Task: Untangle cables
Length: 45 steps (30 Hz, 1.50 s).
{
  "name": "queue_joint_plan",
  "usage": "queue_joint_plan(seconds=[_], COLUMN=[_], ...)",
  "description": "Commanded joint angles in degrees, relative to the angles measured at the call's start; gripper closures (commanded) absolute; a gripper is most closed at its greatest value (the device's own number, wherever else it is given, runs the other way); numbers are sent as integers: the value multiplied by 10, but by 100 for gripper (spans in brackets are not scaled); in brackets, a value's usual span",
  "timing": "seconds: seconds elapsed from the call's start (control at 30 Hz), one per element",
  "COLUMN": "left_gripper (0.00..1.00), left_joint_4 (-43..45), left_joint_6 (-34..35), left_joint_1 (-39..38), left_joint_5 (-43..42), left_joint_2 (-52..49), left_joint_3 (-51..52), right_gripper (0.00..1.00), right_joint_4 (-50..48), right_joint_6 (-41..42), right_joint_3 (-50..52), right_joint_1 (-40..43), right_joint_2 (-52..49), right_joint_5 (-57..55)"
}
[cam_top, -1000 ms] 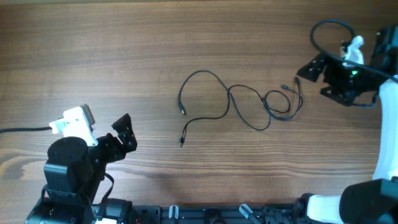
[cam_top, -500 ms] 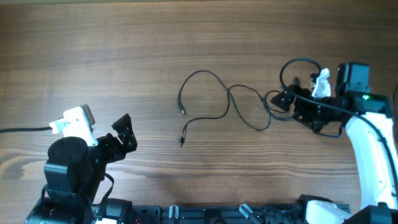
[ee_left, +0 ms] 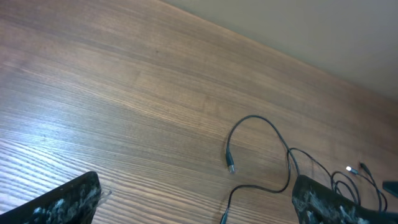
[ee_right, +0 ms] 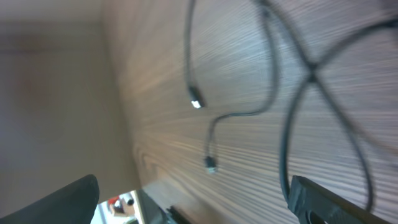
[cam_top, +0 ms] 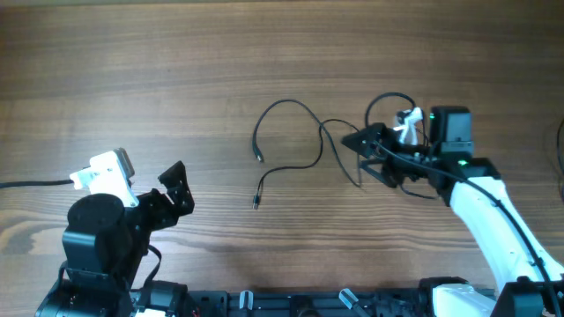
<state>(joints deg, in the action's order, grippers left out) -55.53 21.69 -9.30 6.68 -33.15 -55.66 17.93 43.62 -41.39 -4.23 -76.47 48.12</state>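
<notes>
The thin black cables (cam_top: 288, 103) lie loosely looped on the wooden table's middle, with two plug ends (cam_top: 258, 157) at the left. My right gripper (cam_top: 363, 155) is open and points left over the cables' right-hand tangle, hiding part of it. In the right wrist view the cables (ee_right: 275, 74) cross just ahead of the open gripper (ee_right: 196, 190), blurred. My left gripper (cam_top: 179, 189) is open and empty at the lower left, well apart from the cables. The left wrist view shows the cables (ee_left: 255, 117) beyond its open gripper (ee_left: 196, 190).
The wooden table (cam_top: 176, 70) fills the overhead view. The left arm's base (cam_top: 92, 238) stands at the lower left. The right arm (cam_top: 493, 211) reaches in from the lower right, with its own thick black wire (cam_top: 388, 99) looped above the wrist.
My right arm has swung left from the table's far right to over the cables' right end. The left arm and the cables' left loops have not moved.
</notes>
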Motion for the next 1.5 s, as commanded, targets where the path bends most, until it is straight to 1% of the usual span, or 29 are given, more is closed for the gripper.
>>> queue_joint_plan(seconds=[0.0,0.1,0.2,0.23,0.3,0.37,0.43,0.47,0.53,0.57,0.63,0.73,0.77,0.83,0.93,1.0,1.07,1.1,1.17,1.33,1.47], left_gripper=[0,0,0,0,0,0,0,0,0,0,0,0,0,0,0,0,0,0,0,0,0], left_joint_4=[1,1,1,1,1,1,1,1,1,1,1,1,1,1,1,1,1,1,1,1,1], left_joint_6=[-7,-7,-7,-7,-7,-7,-7,-7,-7,-7,-7,-7,-7,-7,-7,-7,-7,-7,-7,-7,-7], left_joint_1=[2,2,2,2,2,2,2,2,2,2,2,2,2,2,2,2,2,2,2,2,2], left_joint_5=[9,9,9,9,9,9,9,9,9,9,9,9,9,9,9,9,9,9,9,9,9], left_joint_2=[1,1,1,1,1,1,1,1,1,1,1,1,1,1,1,1,1,1,1,1,1], left_joint_3=[2,2,2,2,1,2,2,2,2,2,2,2,2,2,2,2,1,2,1,2,2], right_gripper=[0,0,0,0,0,4,6,7,7,6,1,1,1,0,0,0,0,0,0,0,0], right_joint_4=[-67,-68,-50,-49,-54,-59,-66,-68,-63,-60,-35,76,115,172,218,226,212,196,170,166,172], right_joint_6=[78,44,37,21,-28,-94,-139,-156,-165,-165,-166,-153,-128,-62,-22,18,48,48,48,43,43], right_joint_3=[0,0,0,0,0,0,0,-3,-15,-21,-45,-88,-98,-103,-103,-101,-99,-99,-99,-97,-96], right_joint_1=[-67,-117,-143,-147,-149,-149,-149,-148,-148,-148,-148,-148,-148,-148,-149,-149,-149,-151,-161,-196,-214], right_joint_2=[9,8,8,8,8,8,9,10,12,14,24,45,52,65,68,65,65,65,65,65,65], right_joint_5=[-8,-85,-160,-174,-180,-186,-186,-186,-194,-198,-223,-336,-375,-412,-408,-377,-292,-252,-217,-221,-260])
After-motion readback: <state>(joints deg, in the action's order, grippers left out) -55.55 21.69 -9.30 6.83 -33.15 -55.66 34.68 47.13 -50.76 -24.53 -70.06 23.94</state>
